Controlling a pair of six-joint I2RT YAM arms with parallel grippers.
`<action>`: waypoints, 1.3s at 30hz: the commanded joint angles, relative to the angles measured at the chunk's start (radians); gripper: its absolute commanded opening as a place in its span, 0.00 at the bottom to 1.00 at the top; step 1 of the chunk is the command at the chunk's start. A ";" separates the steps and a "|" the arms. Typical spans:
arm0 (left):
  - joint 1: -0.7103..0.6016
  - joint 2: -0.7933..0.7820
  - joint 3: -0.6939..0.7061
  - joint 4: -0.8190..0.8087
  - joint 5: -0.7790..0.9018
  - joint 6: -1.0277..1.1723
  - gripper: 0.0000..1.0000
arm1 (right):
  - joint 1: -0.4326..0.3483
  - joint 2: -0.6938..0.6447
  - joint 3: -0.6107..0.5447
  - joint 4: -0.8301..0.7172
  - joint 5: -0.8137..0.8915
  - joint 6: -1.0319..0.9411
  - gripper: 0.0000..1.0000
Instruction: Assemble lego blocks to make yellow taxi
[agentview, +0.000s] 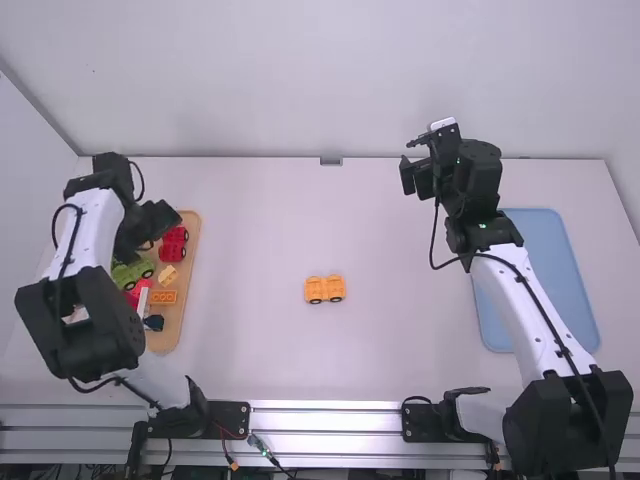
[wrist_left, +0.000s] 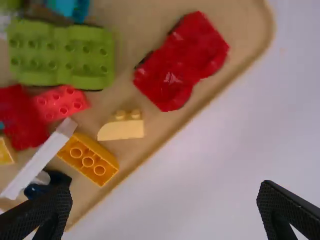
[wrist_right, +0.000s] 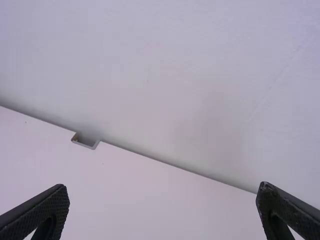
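The left claw (wrist_left: 164, 186) hangs spread over the tray (agentview: 185, 285), likely for parts; the wheeled base (agentview: 324, 290) sits central (handy for both); the right claw (wrist_right: 163, 187) gapes.

1. On my right, a blue tray (agentview: 566, 270) lies on the white tabletop (agentview: 250, 230).
2. I see a small notch (agentview: 331, 161) in its far edge.
3. Beyond stands a pale wall (agentview: 300, 80).
4. Metal rails (agentview: 325, 420) line the near edge.

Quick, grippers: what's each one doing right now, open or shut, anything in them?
Left gripper: open, holding nothing, above the tray.
Right gripper: open, holding nothing, raised near the far edge of the table.
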 joint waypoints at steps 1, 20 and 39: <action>0.034 0.004 -0.046 0.011 0.076 -0.129 0.99 | -0.004 0.003 0.040 0.002 -0.005 0.005 0.99; 0.157 0.004 -0.209 0.120 0.014 -0.265 0.99 | -0.003 0.003 0.040 -0.001 -0.006 0.006 0.99; 0.292 0.004 -0.208 0.034 -0.118 0.260 0.99 | -0.003 0.003 0.040 0.003 -0.005 0.005 0.99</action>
